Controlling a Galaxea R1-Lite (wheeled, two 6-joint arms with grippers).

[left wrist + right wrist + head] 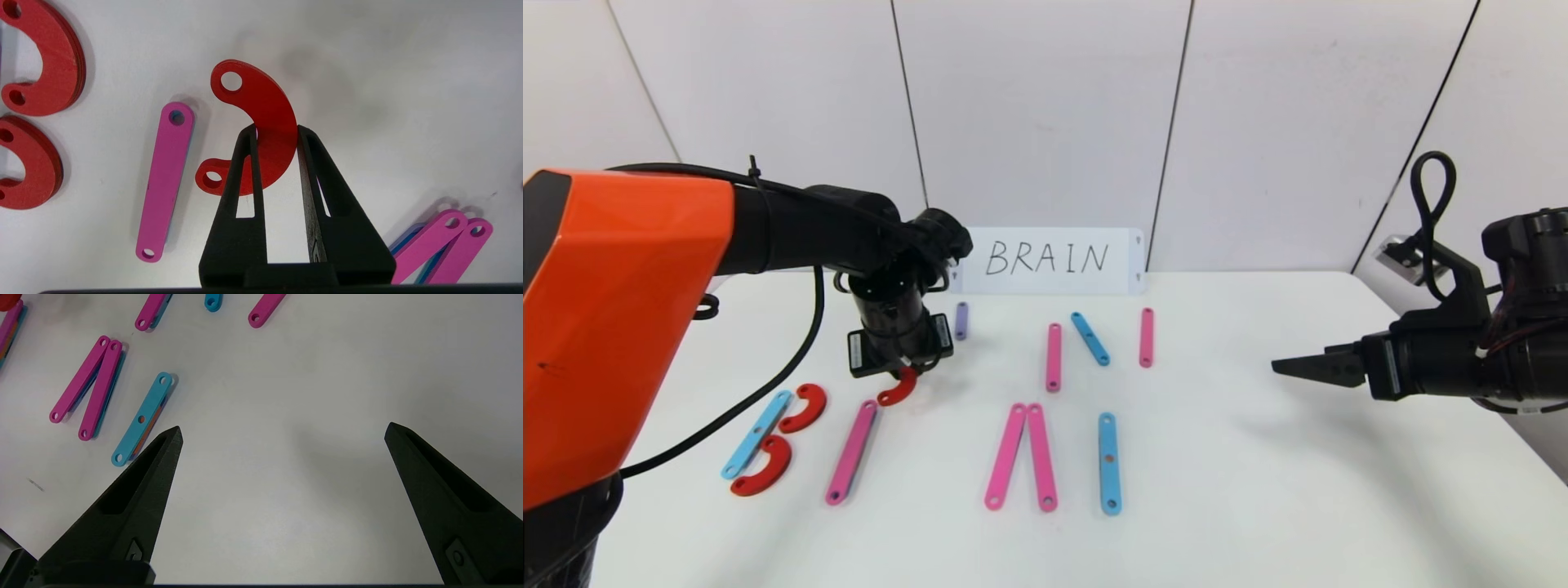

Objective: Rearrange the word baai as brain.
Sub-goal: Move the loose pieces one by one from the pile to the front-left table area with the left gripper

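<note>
The left gripper (277,132) grasps 1 red arc (261,126) just beside the top of a pink strip (852,451), while the right gripper (282,430) hovers released over bare table (1298,490).

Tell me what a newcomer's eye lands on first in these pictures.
First, the left gripper near the table's far left, its fingers shut on a red arc just beyond a long pink strip. Next, the white card reading BRAIN against the back wall, with pink and blue strips spread before it. The right gripper hangs open over bare table at the right.
</note>
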